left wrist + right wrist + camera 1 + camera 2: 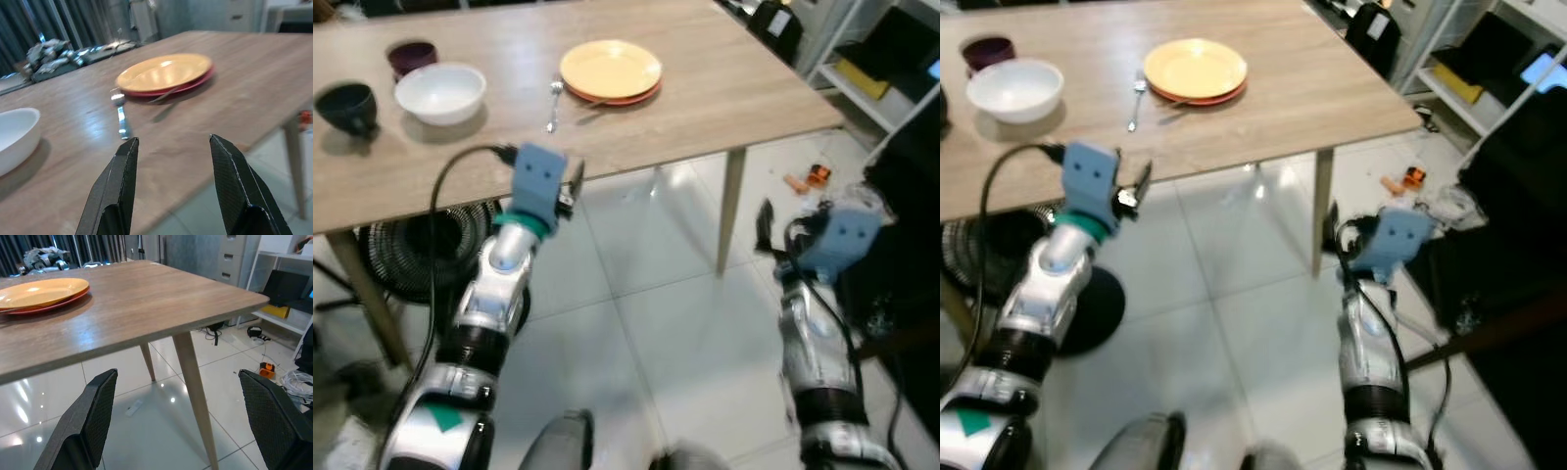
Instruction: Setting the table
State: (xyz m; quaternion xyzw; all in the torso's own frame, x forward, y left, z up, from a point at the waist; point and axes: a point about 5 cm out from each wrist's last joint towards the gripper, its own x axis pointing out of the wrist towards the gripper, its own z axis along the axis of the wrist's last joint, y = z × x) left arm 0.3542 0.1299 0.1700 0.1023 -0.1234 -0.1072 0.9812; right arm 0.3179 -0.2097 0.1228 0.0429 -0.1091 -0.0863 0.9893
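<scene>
Wooden surface (724,88) ahead, seen from above by the head camera. Near its middle, toward the far edge, a yellow plate (610,68) stacked on a red plate (628,97), only the red rim peeking out along the near side. Just beside the stack, on the robot's left, a fork (553,106) lying flat, tines toward the far edge and handle pointing at the near edge. A second utensil (164,94) resting with one end tucked under the plates' rim; kind too blurred to tell. Farther toward the left edge, a white bowl (440,92) upright, a dark maroon cup (412,57) just behind it, and a dark cup (347,106) close to the left edge.

Left pincer (173,188) raised at the near edge of the surface, aimed across the wood at the fork and plates, fingers (119,183) spread apart with nothing between them, touching nothing. Right pincer (188,423) held out over the tiled floor (646,323), below and off the near right corner, beside the slanted surface leg (195,382), fingers wide apart and empty.

On the floor past that corner, a small orange object (818,174) and loose cables (296,382). Under the left end of the surface, a black round fan (406,259). White shelving (871,69) along the right.
</scene>
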